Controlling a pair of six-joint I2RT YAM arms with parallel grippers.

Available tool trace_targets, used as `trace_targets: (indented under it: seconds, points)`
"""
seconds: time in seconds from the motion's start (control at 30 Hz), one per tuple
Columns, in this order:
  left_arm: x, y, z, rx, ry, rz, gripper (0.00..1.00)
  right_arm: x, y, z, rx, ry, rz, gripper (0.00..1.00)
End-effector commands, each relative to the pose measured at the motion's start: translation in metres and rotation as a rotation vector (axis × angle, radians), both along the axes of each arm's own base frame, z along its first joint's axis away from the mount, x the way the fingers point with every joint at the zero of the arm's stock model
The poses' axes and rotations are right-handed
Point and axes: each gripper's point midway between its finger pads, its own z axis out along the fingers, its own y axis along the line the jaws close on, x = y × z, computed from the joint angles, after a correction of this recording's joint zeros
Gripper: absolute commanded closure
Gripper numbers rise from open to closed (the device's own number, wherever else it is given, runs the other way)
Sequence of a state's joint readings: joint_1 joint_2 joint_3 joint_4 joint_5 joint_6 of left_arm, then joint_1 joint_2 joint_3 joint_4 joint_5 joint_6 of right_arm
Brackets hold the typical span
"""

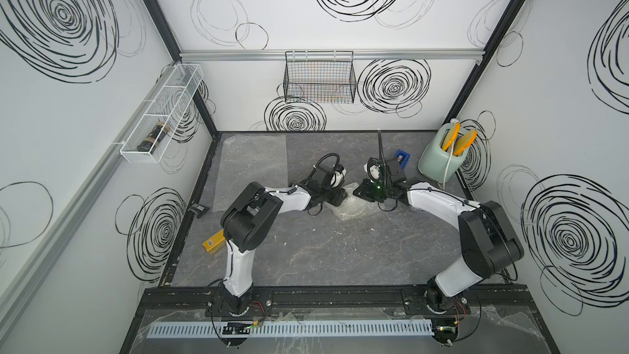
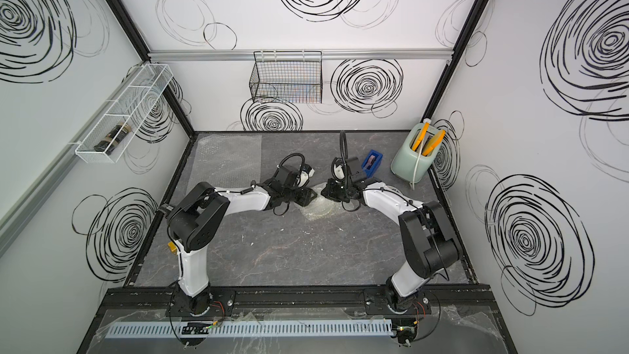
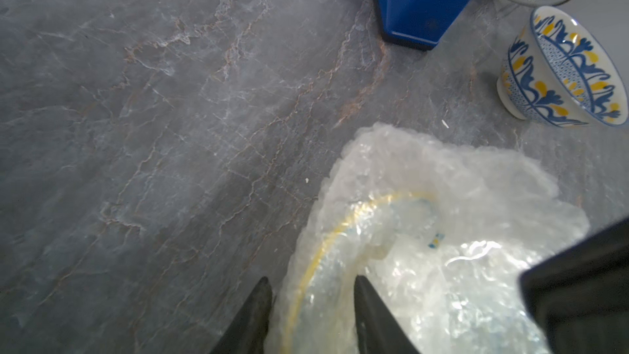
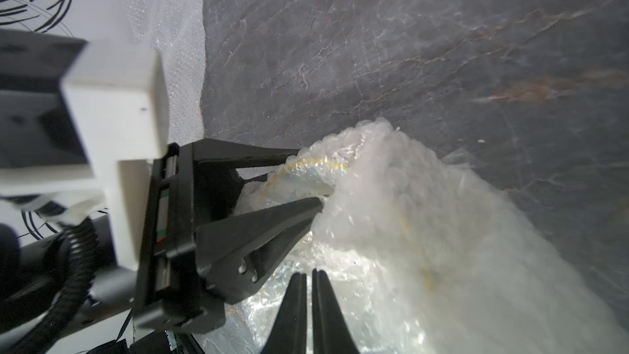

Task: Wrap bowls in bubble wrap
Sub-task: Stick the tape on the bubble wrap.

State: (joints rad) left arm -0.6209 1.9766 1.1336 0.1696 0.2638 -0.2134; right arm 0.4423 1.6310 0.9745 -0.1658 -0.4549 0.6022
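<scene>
A cream bowl with a yellow rim line [image 3: 343,226] sits mid-table under crumpled bubble wrap [image 1: 354,208] [image 2: 318,209] [image 4: 425,216]. My left gripper [image 3: 311,282] [image 4: 308,178] straddles its wrapped rim, one finger outside and one inside, opening around the film and rim. My right gripper [image 4: 308,272] [image 1: 356,193] hovers over the same bundle from the opposite side, fingers nearly together, nothing seen between them. The white bowl with blue and yellow pattern [image 3: 561,73] stands unwrapped on the table close by. A second bubble wrap sheet [image 1: 252,165] [image 2: 224,161] lies flat at the back left.
A blue tape dispenser [image 1: 401,158] [image 3: 425,5] and a pale green container with yellow tools [image 1: 439,154] stand at the back right. A yellow box [image 1: 213,243] lies by the left edge. A black wire basket [image 1: 320,80] and a white one [image 1: 160,117] hang on the walls.
</scene>
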Motion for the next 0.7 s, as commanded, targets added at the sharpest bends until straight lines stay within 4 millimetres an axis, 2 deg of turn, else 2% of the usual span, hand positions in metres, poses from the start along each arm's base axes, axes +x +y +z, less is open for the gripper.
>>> trace_targets:
  seconds: [0.0, 0.17, 0.27, 0.33, 0.43, 0.53, 0.67]
  points:
    - [0.003, 0.003, 0.012, -0.015, -0.017, 0.019, 0.57, 0.006, 0.014, -0.007, 0.017, 0.008, 0.030, 0.88]
    - [0.004, 0.006, 0.014, -0.016, -0.020, 0.035, 0.56, 0.009, -0.001, -0.045, -0.099, 0.053, -0.011, 0.88]
    - [0.007, 0.009, 0.018, -0.024, -0.022, 0.050, 0.56, 0.006, -0.007, -0.059, -0.131, 0.073, -0.014, 0.88]
    - [0.008, 0.010, 0.022, -0.031, -0.026, 0.058, 0.55, 0.004, -0.006, -0.060, -0.127, 0.075, -0.008, 0.88]
    - [0.010, 0.011, 0.029, -0.039, -0.033, 0.071, 0.52, 0.005, -0.001, -0.047, -0.091, 0.051, 0.010, 0.88]
    - [0.014, 0.015, 0.042, -0.044, -0.052, 0.106, 0.47, 0.008, 0.004, -0.019, -0.052, -0.006, 0.028, 0.86]
    - [0.022, 0.028, 0.068, -0.033, -0.088, 0.192, 0.30, 0.008, 0.001, 0.022, -0.013, -0.082, 0.033, 0.78]
